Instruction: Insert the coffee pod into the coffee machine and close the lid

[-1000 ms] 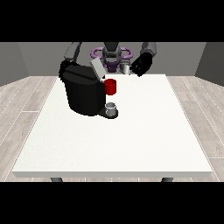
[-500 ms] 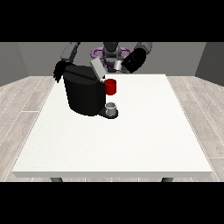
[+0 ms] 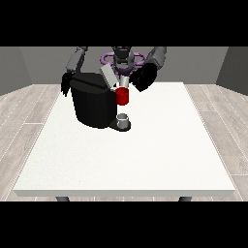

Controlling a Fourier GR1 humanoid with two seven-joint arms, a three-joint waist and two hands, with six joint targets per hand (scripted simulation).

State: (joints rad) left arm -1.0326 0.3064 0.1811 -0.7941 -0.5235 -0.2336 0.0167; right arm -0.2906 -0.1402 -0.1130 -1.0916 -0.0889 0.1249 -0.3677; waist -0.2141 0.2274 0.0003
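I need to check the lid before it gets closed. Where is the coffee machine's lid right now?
In the front view, the lid stands tilted open atop the black coffee machine, left of the hand at the view's right.

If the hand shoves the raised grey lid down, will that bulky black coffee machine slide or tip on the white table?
Probably neither. The bulky black coffee machine looks wide and squat, so tipping seems unlikely. Its broad base sits flat on the white table, though that smooth top might let it slide a little. The raised grey lid looks thin and hinged, so it should swing easily under the hand at the view's right.
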